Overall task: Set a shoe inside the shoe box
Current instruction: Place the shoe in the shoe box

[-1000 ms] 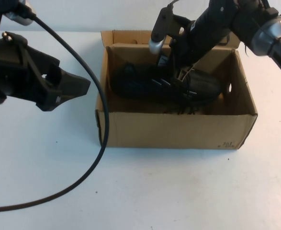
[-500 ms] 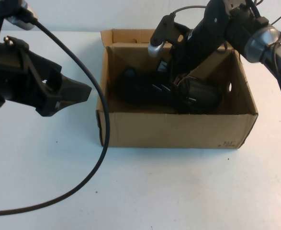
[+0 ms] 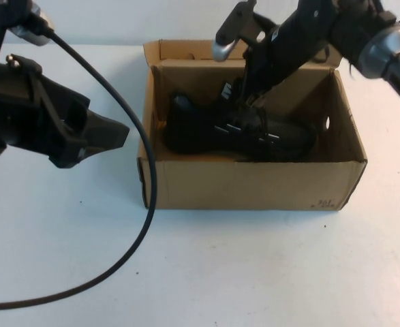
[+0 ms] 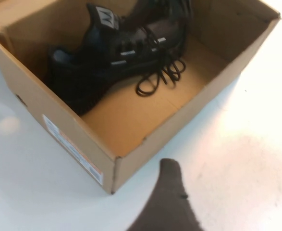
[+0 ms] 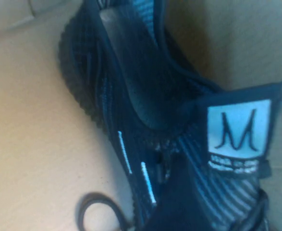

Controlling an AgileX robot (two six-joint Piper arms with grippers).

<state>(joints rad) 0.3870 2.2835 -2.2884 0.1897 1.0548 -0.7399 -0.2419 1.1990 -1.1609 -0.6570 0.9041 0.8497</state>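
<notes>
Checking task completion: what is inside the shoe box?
The shoe lies on the shoe box floor, with the right gripper reaching in. Its fingers are visible. The left gripper waits outside.

The black knitted-cloth lace-up shoe (image 3: 237,129) looks matt and ribbed, its white tongue label (image 5: 238,129) smooth, inside the brown corrugated cardboard box (image 3: 251,184), dull and papery, on the smooth, faintly glossy white counter (image 3: 254,272).
</notes>
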